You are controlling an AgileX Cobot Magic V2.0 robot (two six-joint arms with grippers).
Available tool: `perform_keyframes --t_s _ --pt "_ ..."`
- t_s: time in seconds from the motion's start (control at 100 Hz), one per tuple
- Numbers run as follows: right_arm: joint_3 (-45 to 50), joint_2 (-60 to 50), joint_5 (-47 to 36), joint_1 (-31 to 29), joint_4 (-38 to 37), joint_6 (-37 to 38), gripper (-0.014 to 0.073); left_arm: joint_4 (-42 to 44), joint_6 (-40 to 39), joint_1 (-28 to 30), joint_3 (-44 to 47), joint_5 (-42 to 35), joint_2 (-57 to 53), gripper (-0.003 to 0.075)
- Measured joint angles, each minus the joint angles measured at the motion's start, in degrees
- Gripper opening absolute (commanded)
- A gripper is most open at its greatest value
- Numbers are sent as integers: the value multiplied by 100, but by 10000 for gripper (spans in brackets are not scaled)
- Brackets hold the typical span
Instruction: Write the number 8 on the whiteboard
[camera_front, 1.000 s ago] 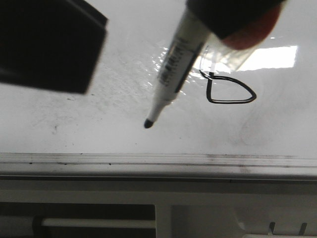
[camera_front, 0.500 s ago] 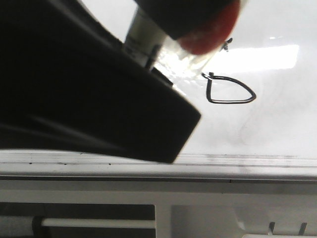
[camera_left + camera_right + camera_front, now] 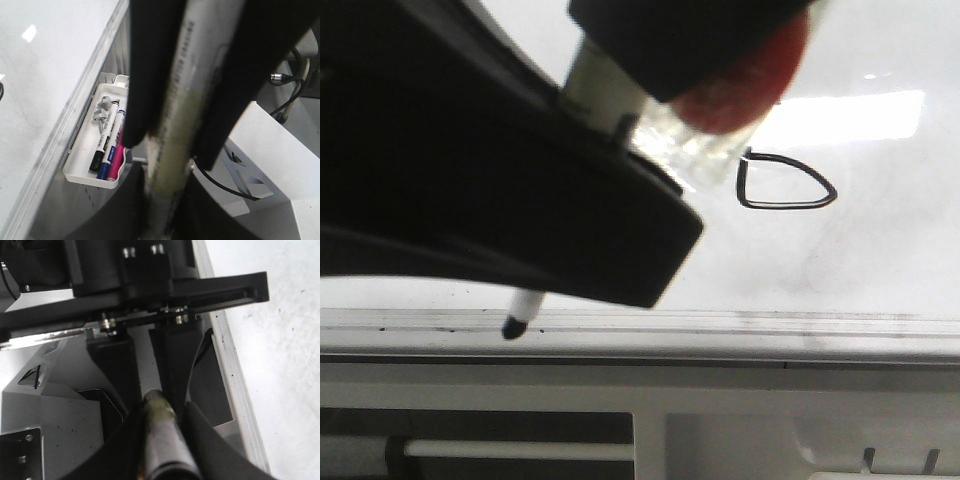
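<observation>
The whiteboard [image 3: 880,270] is glossy white with a silver rail [image 3: 740,322] along its near edge. It also shows in the left wrist view [image 3: 45,75] and the right wrist view [image 3: 285,350]. Of the number 8 [image 3: 786,185] only the wide black lower loop shows; its top is hidden behind my right gripper. A white marker [image 3: 600,85] points its black tip [image 3: 510,327] at the rail. My right gripper [image 3: 162,412] is shut on its rear end. My left gripper [image 3: 167,172], the big black shape in the front view [image 3: 520,210], is closed around the barrel [image 3: 175,125].
A white tray [image 3: 85,177] hangs below the rail and holds black, blue and pink markers [image 3: 107,150]. Black cables [image 3: 295,95] run beside white frame parts [image 3: 260,145]. White frame and a bar [image 3: 520,450] lie under the board's edge.
The left gripper swung in from the upper left across the marker. The marker and right gripper shifted left and down, its tip dropping from mid-board to the rail.
</observation>
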Motion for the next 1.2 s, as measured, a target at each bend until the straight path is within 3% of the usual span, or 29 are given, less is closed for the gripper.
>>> perform_keyframes --t_s 0.09,0.19,0.29,0.44,0.58,0.74,0.95,1.2 --pt "0 -178 -184 -26 -171 0 489 -96 -121 0 11 10 0 -20" --pt "0 -565 -374 -120 -334 24 473 -159 -195 0 11 -25 0 -20" --pt "0 -1087 -489 -271 -457 44 316 -300 -218 0 21 -156 0 -20" --pt "0 -1814 -530 -435 -536 190 -70 -1176 -292 0 21 -1163 0 -20" --pt "-27 -2252 -440 -455 -634 252 -61 -2300 -337 0 21 -2568 107 -21" --pt "-27 -2363 -139 -465 -753 496 -61 -2963 -337 0 -18 -3666 474 -21" --pt "-27 -2363 -16 -465 -790 633 -61 -3172 -372 0 -345 -4260 954 -21" --pt "-27 -2363 -7 -465 -799 759 -62 -3213 -408 -22 -598 -4337 1196 -20"
